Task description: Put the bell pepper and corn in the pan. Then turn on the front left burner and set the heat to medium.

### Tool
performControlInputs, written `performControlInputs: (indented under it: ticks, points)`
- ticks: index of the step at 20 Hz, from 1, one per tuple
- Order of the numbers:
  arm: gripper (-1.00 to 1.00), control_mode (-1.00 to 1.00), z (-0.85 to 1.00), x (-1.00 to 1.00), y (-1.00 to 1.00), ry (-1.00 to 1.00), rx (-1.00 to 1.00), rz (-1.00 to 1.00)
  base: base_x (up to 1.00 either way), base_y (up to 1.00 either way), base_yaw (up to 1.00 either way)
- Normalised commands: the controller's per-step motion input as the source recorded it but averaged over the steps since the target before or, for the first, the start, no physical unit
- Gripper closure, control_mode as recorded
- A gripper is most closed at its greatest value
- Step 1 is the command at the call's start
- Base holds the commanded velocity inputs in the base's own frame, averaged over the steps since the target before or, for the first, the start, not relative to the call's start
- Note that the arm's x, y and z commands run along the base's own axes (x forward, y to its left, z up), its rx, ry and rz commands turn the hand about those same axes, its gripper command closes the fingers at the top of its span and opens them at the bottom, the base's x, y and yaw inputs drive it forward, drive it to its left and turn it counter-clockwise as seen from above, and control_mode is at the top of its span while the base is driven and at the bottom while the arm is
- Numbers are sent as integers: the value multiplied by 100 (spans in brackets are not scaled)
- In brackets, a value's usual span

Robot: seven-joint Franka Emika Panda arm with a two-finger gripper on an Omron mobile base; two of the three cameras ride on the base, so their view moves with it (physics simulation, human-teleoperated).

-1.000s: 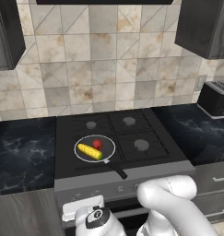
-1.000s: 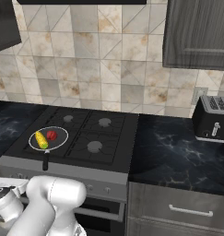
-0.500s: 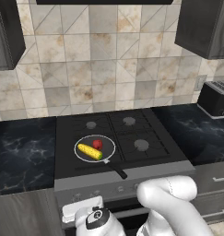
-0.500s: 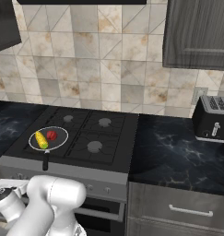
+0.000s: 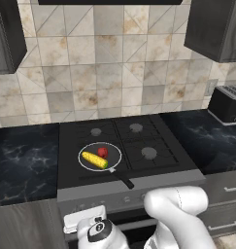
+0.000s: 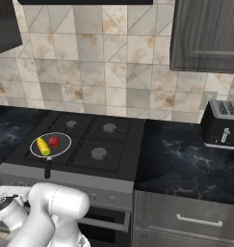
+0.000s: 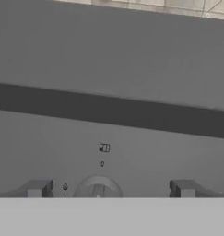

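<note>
Hand view: my tool point(image 7: 109, 189) sits close up against the stove's grey front panel point(image 7: 109, 55), fingertips point(image 7: 38, 188) spread wide with nothing between them. A round knob point(image 7: 98, 188) sits low between the tips, its lower half cut off. Small markings above it are too tiny to read. A dark horizontal band crosses the panel higher up; I can't tell what it is.

Left base view: the pan point(image 5: 100, 157) sits on the front left burner; the burner's cap is hidden under it. Corn point(image 5: 94, 159) lies in the pan, green tip toward the handle, bell pepper point(image 5: 103, 151) just beside it on the far side. The pan handle points toward the stove's front edge and sticks out over it. My arm hangs low in front of the stove, the wrist cut off by the bottom edge. The other three burners point(image 5: 148, 152) are bare.

Right base view: pan point(image 6: 50, 144) with corn point(image 6: 43, 146) and bell pepper point(image 6: 54, 141) inside, near the stove's left edge. The toaster point(image 6: 223, 123) stands on the right tabletop point(image 6: 186, 159), well apart from the stove, partly cropped by the frame. Dark marble between them is open.
</note>
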Motion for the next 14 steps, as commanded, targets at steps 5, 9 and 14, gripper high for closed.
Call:
performControlInputs:
  ticks: [5,9,14]
  points:
    - [-100,-100,-9,23,0,0,0,0,0,0,0]
    - [-100,-100,-20,1,4,0,0,0,0,0,0]
    - [-100,-100,-21,0,17,-2,0,0,0,0,0]
